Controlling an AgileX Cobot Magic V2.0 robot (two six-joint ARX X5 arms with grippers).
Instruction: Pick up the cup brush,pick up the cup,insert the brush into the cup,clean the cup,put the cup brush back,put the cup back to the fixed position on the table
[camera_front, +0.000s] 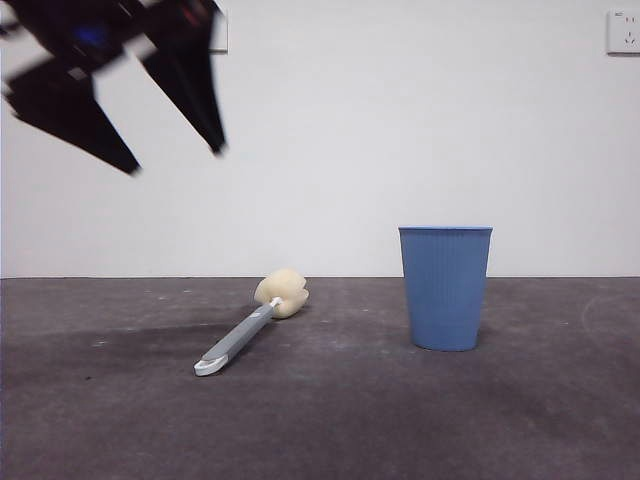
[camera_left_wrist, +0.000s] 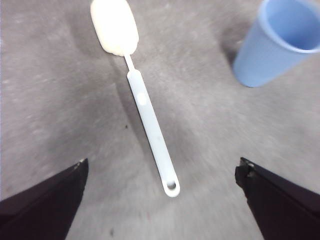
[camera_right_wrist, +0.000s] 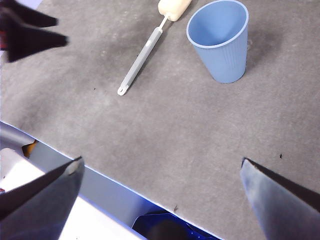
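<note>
the cup brush (camera_left_wrist: 150, 120) lies flat on the table (camera_front: 500, 420), handle end towards the left hand (camera_left_wrist: 160, 200), which hovers above it, jaws apart; right hand (camera_right_wrist: 160, 200) farther off, also apart.

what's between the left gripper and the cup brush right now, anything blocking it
Nothing visible. The left gripper hangs open above the cup brush, which lies flat on bare table. The cup stands upright off to one side, apart from the brush.
</note>
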